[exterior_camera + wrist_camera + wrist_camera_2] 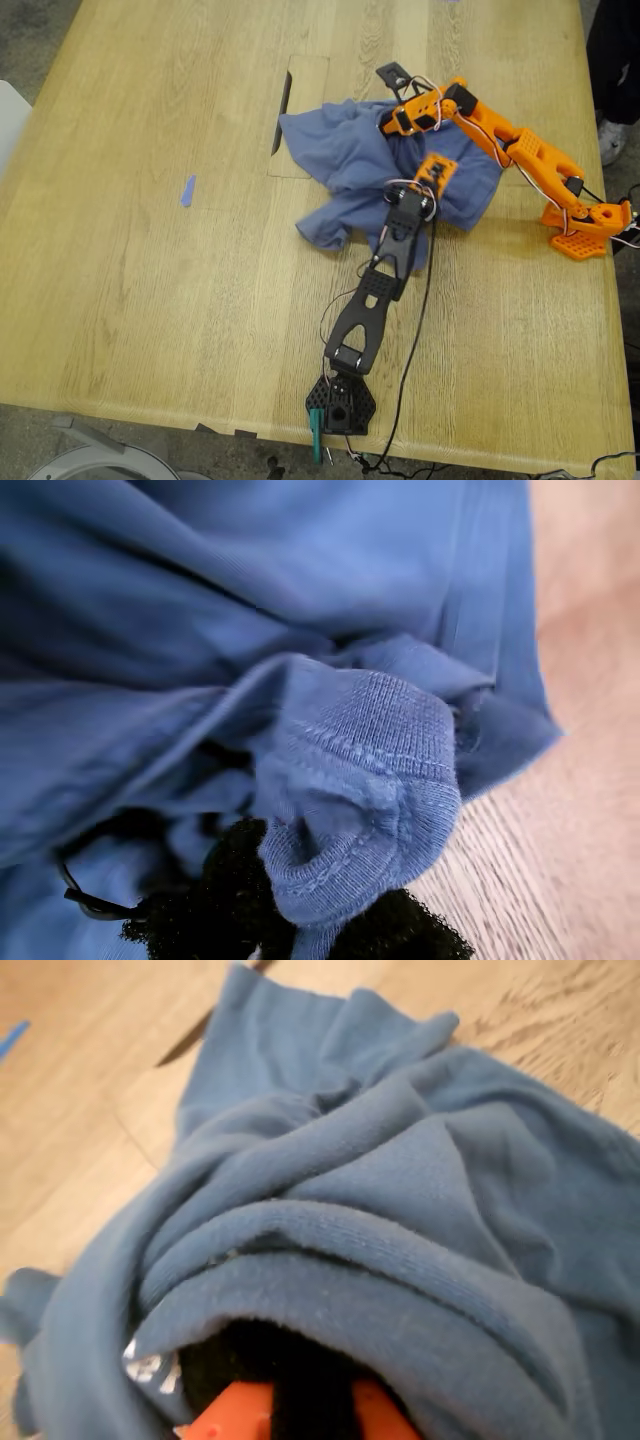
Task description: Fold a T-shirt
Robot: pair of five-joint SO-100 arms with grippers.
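— On the wooden table [150,300], what lies where?
— The T-shirt [345,160] sits bunched near the middle, beside a slot in the tabletop, with both arms reaching into it.
— And the jaws?
— My first gripper [300,900] is pinched closed on a ribbed hem. My second gripper [285,1395] is buried under a fold; I cannot tell how its jaws stand.
— Anything smaller?
— A blue tape scrap [187,191], well apart.

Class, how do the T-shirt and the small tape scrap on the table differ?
The T-shirt is large; the tape scrap is tiny. The T-shirt lies crumpled in a heap; the tape scrap lies flat. The T-shirt is slate-blue, the tape scrap brighter. Both rest on the wooden table.
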